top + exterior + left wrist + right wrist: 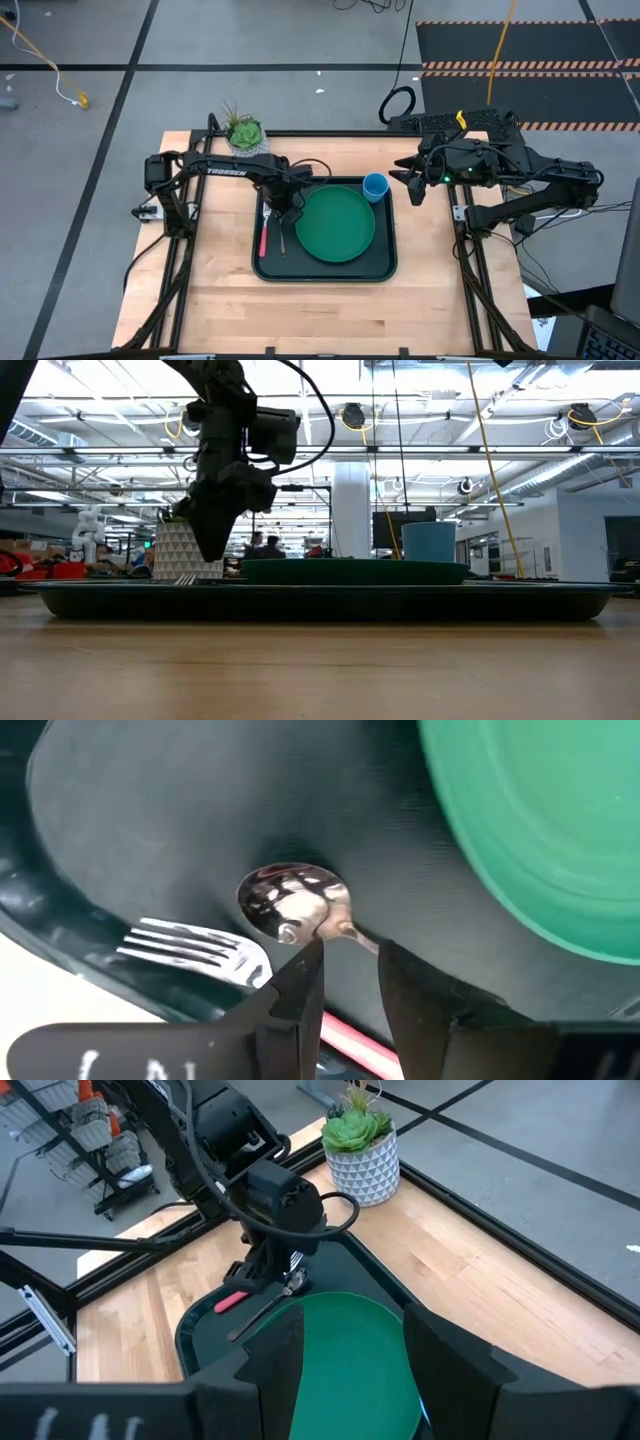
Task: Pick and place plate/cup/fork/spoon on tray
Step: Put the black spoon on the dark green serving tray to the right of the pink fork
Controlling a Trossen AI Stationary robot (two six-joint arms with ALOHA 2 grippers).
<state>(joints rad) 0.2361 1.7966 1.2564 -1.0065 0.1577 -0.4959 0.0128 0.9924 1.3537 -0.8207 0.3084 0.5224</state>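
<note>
1. Tray (385, 268): dark, rectangular, with a raised rim, set at the middle of the wooden tabletop (220, 300). All four task items lie within its rim.
2. Plate (335, 223): round, green, flat on the tray's right-hand part. Cup (375, 186): light blue, upright in the far right corner of the tray, just beside the plate.
3. Fork (263, 232): pink-red handle, metal tines, lying along the tray's left edge. Spoon (292, 907): all metal, lying between fork and plate, bowl uppermost and close to the fork's tines.
4. Left hand (347, 982): low over the tray's left part, directly above the spoon's neck. The fingers (298, 992) stand a narrow gap apart, still above the thin handle; they do not pinch it.
5. Right hand (411, 181): waiting above the tabletop just right of the tray, near the cup, jaws part open and empty.
6. Handling, judged: the spoon is light, rigid and smooth, so it may slip or pivot in a pinch. The thin neck or mid-handle offers the best hold, because the bowl is too broad and rounded. It lies nearly flush with the tray floor, so fingertips must come almost to the surface.
7. Potted succulent (244, 133): at the far edge of the tabletop, outside the tray.
</note>
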